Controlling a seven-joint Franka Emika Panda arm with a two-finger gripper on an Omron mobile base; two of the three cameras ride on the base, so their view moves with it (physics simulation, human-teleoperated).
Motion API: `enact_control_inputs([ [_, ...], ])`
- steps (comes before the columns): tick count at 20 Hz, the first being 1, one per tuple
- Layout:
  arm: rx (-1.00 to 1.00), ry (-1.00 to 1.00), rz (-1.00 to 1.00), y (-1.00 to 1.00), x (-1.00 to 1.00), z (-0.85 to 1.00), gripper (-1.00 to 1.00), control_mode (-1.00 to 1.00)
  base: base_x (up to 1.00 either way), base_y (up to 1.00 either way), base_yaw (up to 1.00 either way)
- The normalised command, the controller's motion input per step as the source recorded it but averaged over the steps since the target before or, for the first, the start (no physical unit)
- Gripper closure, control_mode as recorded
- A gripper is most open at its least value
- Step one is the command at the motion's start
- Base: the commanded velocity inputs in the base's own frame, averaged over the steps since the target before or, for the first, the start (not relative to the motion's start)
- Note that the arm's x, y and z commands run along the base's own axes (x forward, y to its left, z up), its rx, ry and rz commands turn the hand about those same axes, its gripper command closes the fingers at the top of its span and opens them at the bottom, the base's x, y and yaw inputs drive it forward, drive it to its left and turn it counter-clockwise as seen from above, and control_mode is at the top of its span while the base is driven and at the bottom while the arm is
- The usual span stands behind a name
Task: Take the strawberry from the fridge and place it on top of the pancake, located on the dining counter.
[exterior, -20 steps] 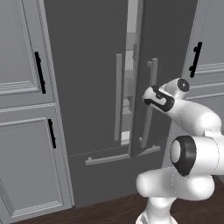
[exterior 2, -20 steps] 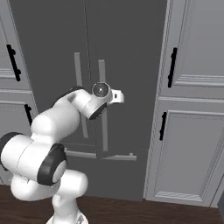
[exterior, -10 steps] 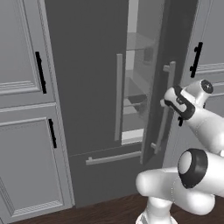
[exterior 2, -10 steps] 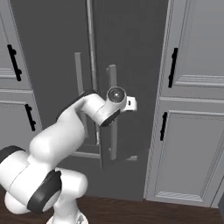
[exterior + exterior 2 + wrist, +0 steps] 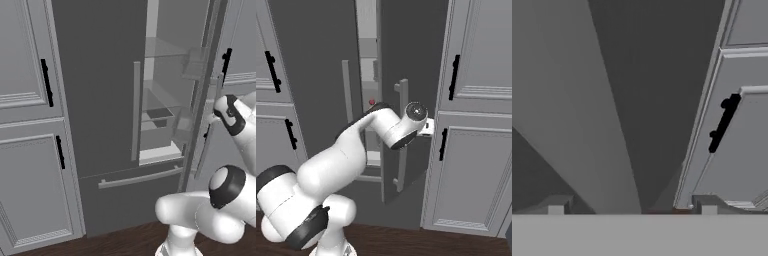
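Observation:
The fridge stands ahead with its left door closed and its right door swung partly out. Pale shelves and a drawer show in the gap. Through that gap, in the right base view, a tiny red strawberry sits on a shelf. My gripper is beside the right door's bar handle. In the hand view my gripper is open, its fingertips wide apart with the dark door face ahead and a light grey cabinet at the right. The pancake and the dining counter are out of view.
Light grey panelled cabinets with black handles flank the fridge on the left, and more cabinets stand on the right, close to the open door's edge. A freezer drawer handle runs below. The floor is dark wood.
The right fridge door has swung further out as my arm carried its handle to the right. My gripper, shut on the handle before, now stands open.

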Motion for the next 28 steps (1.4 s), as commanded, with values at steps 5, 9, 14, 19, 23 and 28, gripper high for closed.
enact_control_inputs([
  [5,0.06,0.03,-0.02,-0.74,-0.2,0.03,-1.0,-1.0,0.0,0.0,0.0],
  [9,0.02,-0.02,-0.1,-0.26,-0.64,0.32,-1.0,-1.0,0.0,0.0,0.0],
  [14,0.04,-0.12,-0.27,-0.13,-1.0,0.33,-1.0,-1.0,0.0,0.0,0.0],
  [19,-0.21,-0.13,-0.22,0.6,-0.86,0.38,-1.0,-1.0,0.0,0.0,0.0],
  [23,-0.56,0.07,-0.12,1.0,-0.33,0.26,-1.0,-1.0,0.0,0.0,0.0],
  [28,-0.67,0.28,-0.11,1.0,-0.04,0.02,-1.0,-1.0,0.0,0.0,0.0],
])
